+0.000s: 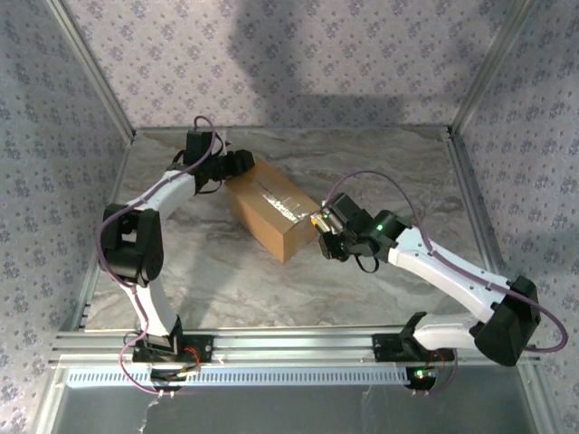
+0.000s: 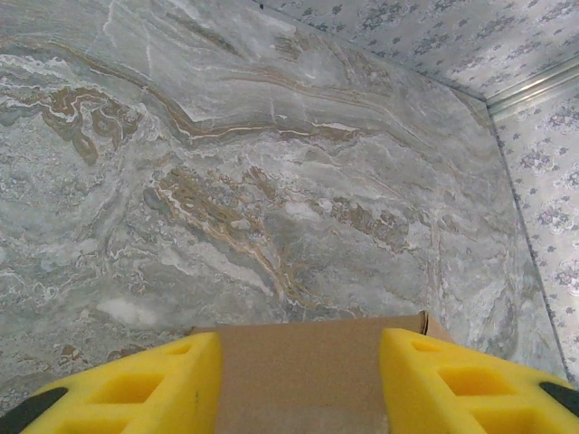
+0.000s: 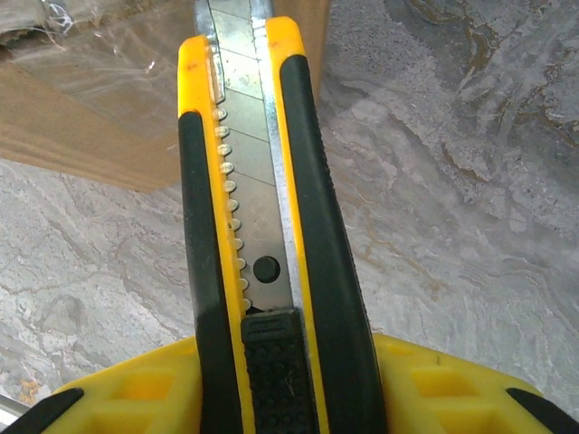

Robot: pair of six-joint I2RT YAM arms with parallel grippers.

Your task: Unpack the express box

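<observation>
Two hands | left fingers [image 2: 136, 384] rest against express box [image 1: 276, 210] | right fingers [image 3: 434, 389] clamp knife [image 3: 262, 226] — tip cut off

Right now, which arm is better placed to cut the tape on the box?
Right. The right fingers hold the utility knife, blade at the taped edge of the express box; the left fingers rest against its far end.

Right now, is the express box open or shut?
Shut: the express box has its top lying flat and closed, with clear tape running along the seam.

A lab booth: aluminium frame [image 1: 298, 339], wallpapered panels [image 1: 317, 54].
</observation>
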